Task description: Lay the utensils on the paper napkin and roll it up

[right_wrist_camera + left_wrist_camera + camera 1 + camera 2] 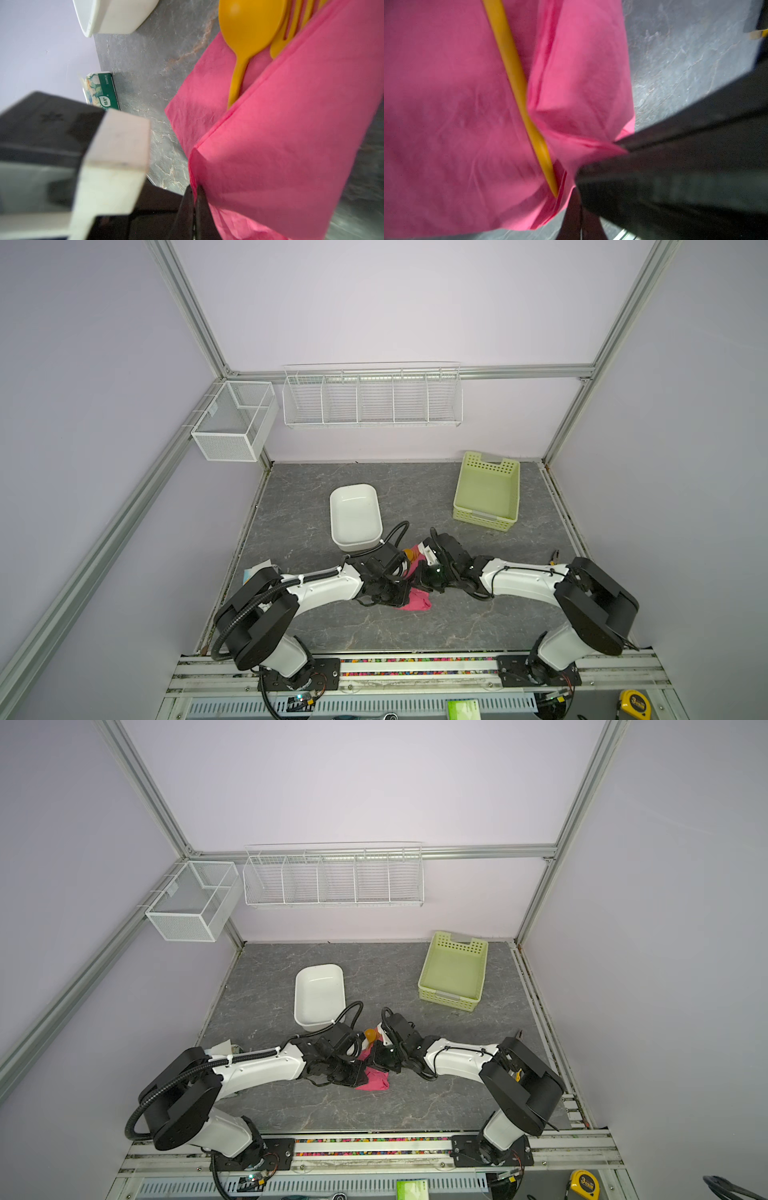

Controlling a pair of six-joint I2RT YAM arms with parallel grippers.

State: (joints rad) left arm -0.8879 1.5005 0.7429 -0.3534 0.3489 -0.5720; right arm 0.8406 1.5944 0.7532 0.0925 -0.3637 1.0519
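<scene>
The pink paper napkin [415, 600] [374, 1080] lies mid-table under both wrists, one flap folded over the orange utensils. In the right wrist view the spoon [247, 27] and fork [295, 22] stick out from under the flap [291, 145]. The left wrist view shows one slim orange handle [517, 72] lying in the fold of the napkin [446, 104]. My right gripper [195, 192] is shut on the flap's corner. My left gripper [576, 197] is shut at the flap's other edge, its tips meeting the paper. The knife cannot be told apart.
A white tub [355, 514] stands just behind the left wrist. A green basket [486, 493] sits at the back right. A tissue box [101, 91] lies by the left wall. Two wire baskets [374, 398] hang on the walls.
</scene>
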